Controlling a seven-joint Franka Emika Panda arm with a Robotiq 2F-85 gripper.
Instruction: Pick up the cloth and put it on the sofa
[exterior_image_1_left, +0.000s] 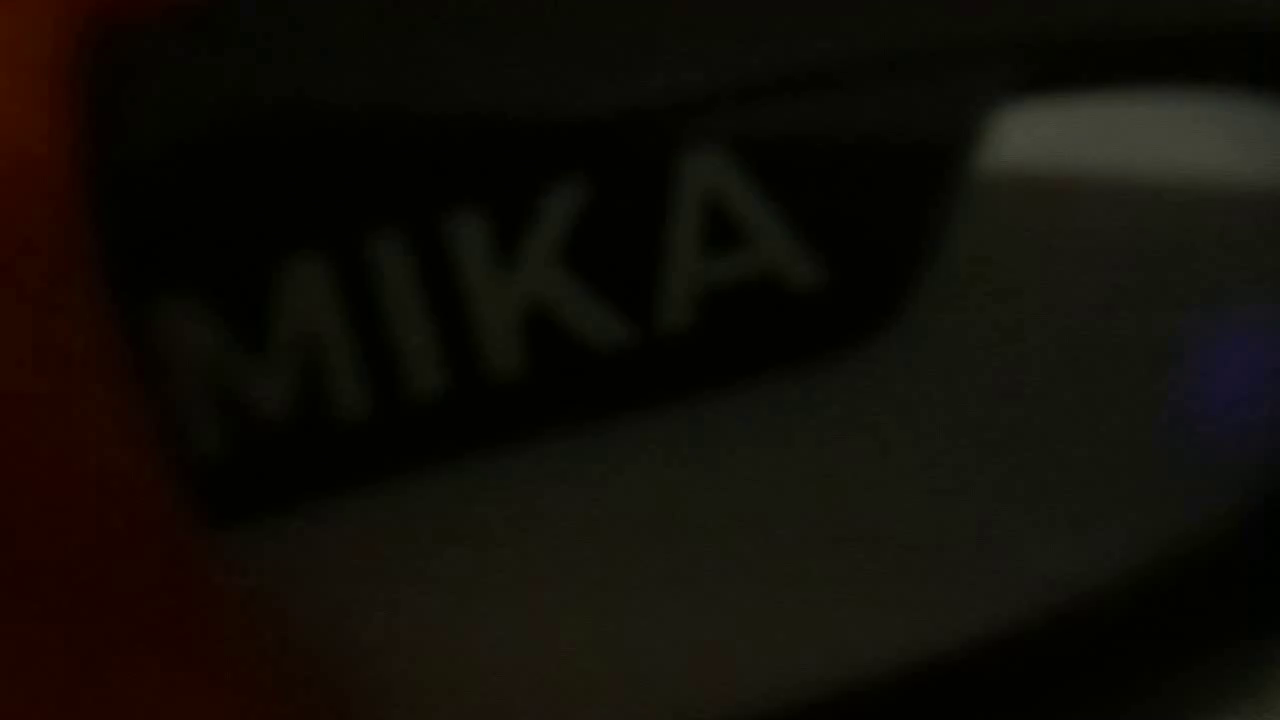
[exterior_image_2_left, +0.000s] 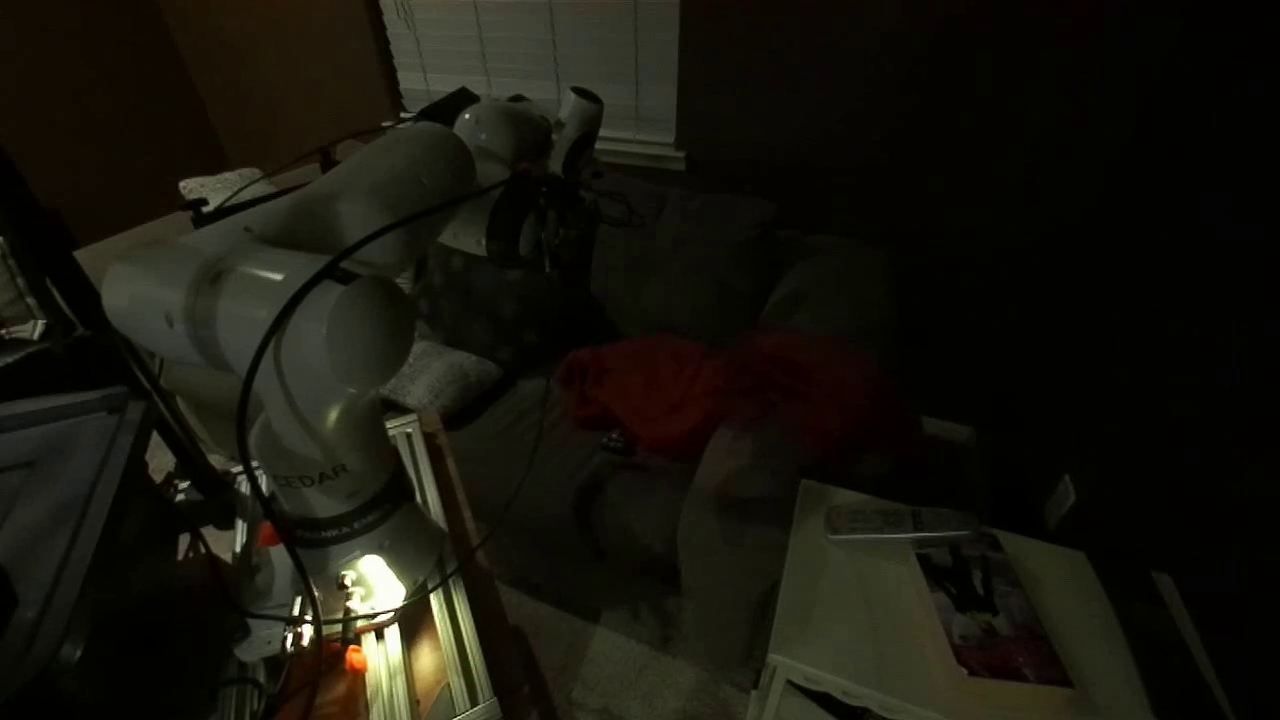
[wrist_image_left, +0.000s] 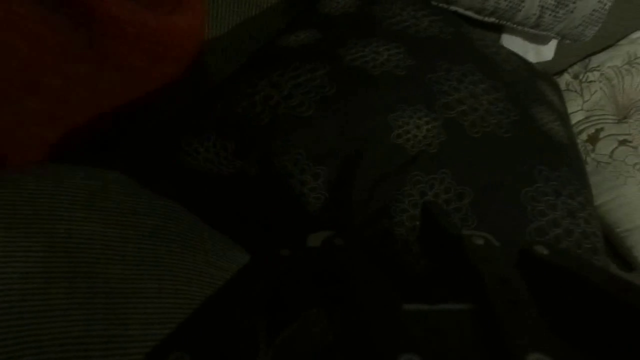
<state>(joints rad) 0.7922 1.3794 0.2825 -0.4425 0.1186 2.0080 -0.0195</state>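
Note:
The scene is very dark. Red cloth lies in folds on the grey-green sofa, reaching over toward its armrest. The wrist view has part of that cloth at upper left, apart from my fingers. My gripper points at a dark flower-patterned cushion. The right finger shows faintly; pattern is visible just inside it, so the jaws stand partly open with nothing seen between them. The left finger is lost in shadow. In an exterior view the gripper hangs over the sofa's back, left of the cloth.
Dark cushion and pale embroidered cushion lie below the gripper. A white table bears a remote and a printed picture. A loose cable runs along the arm. Lettered arm housing fills an exterior view.

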